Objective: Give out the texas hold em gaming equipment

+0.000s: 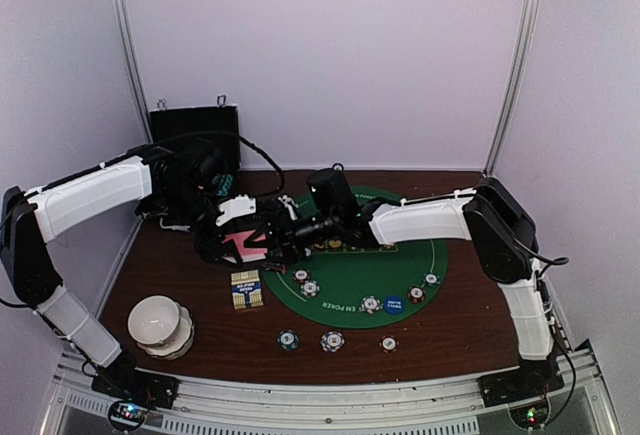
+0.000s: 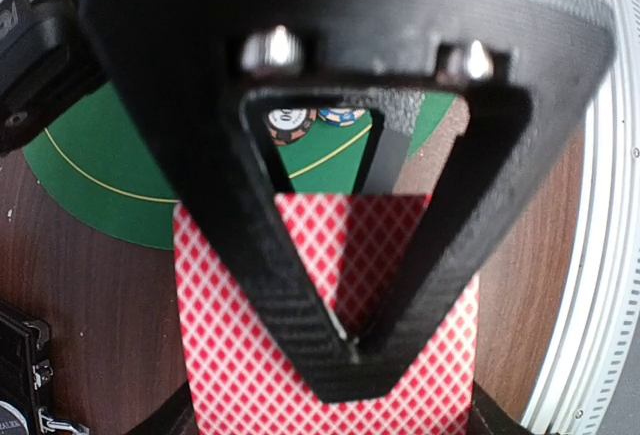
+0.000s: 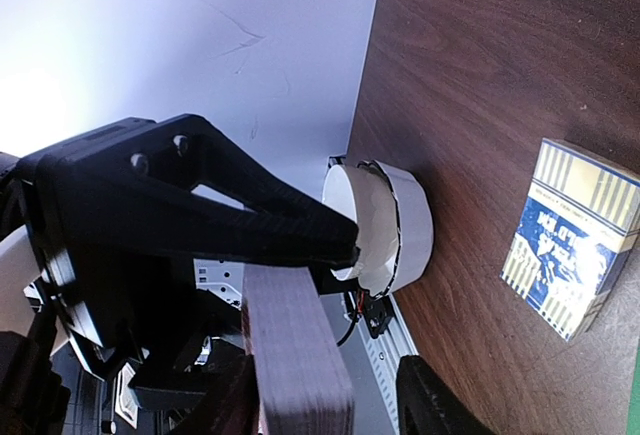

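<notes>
A deck of pink-backed playing cards (image 1: 245, 247) is held above the table at the left edge of the green mat (image 1: 400, 265). My left gripper (image 1: 232, 235) is shut on the deck's side edges; its red-diamond back (image 2: 240, 355) fills the left wrist view between my fingers (image 2: 330, 421). My right gripper (image 1: 285, 238) is open around the same deck (image 3: 295, 355). One finger lies against the deck's face, the other stands apart (image 3: 330, 400). Striped chips (image 1: 311, 288) and a blue button (image 1: 393, 304) lie on the mat. Three chips (image 1: 332, 341) lie on the wood in front.
A blue-yellow card box (image 1: 246, 289) lies just below the grippers and shows in the right wrist view (image 3: 575, 245). A white bowl stack (image 1: 160, 325) stands front left. A black hinged case (image 1: 195, 140) stands at the back left.
</notes>
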Tool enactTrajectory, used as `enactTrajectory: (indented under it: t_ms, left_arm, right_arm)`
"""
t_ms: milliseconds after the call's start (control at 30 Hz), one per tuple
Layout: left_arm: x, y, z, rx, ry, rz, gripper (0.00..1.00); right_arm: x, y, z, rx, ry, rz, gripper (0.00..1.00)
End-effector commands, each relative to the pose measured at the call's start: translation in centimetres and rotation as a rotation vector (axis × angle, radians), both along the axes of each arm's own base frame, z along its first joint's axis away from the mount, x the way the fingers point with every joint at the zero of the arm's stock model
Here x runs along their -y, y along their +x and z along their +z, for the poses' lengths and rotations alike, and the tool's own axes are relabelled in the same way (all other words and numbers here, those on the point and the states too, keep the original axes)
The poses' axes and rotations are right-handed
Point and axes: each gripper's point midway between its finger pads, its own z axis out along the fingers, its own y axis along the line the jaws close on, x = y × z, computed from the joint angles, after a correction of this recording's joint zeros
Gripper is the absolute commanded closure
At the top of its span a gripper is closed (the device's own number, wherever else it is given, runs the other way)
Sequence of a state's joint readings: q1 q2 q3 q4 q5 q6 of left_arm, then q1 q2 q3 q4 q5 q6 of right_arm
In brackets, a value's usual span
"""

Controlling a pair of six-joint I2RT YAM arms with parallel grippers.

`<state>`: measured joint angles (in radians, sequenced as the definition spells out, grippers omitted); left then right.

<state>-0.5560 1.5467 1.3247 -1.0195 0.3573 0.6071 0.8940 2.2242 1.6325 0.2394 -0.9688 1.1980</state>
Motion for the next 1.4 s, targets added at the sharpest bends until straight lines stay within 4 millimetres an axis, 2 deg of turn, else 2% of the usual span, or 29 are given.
enactTrajectory:
  t_ms: [0, 200, 333, 500, 700, 900, 1200, 1367]
  left_arm:
    - [0.9, 0.7, 2.4, 0.052, -0.066, -0.002, 1.00]
    - [0.9, 0.8, 2.4, 0.054, -0.064, 0.000, 1.00]
    - [0.8, 0.8, 2.1, 0.052, -0.055, 0.000, 1.00]
    - [0.6, 0.9, 1.8, 0.052, -0.044, 0.000, 1.00]
    - [0.4, 1.1, 1.6, 0.059, -0.028, 0.005, 1.00]
    - [0.2, 1.1, 1.4, 0.060, -0.021, 0.007, 1.00]
    - [0.1, 1.2, 1.1, 0.060, -0.009, 0.012, 1.00]
    - [0.1, 1.3, 1.0, 0.061, -0.002, 0.015, 1.00]
  right_arm:
    - [2.0, 0.2, -1.5, 0.013, -0.091, -0.019, 0.52]
    - [2.8, 0.2, -1.5, 0.027, -0.117, -0.018, 0.53]
    - [3.0, 0.1, -0.4, 0.038, -0.102, -0.016, 0.57]
    - [3.2, 0.0, 1.4, 0.051, -0.072, -0.012, 0.57]
    - [3.9, -0.3, 2.4, 0.051, -0.059, -0.005, 0.58]
    - [4.6, -0.8, 3.4, 0.064, -0.052, -0.002, 0.67]
    - [4.3, -0.9, 4.6, 0.042, 0.010, 0.004, 0.78]
    - [4.1, -0.9, 4.7, 0.025, 0.027, 0.008, 0.86]
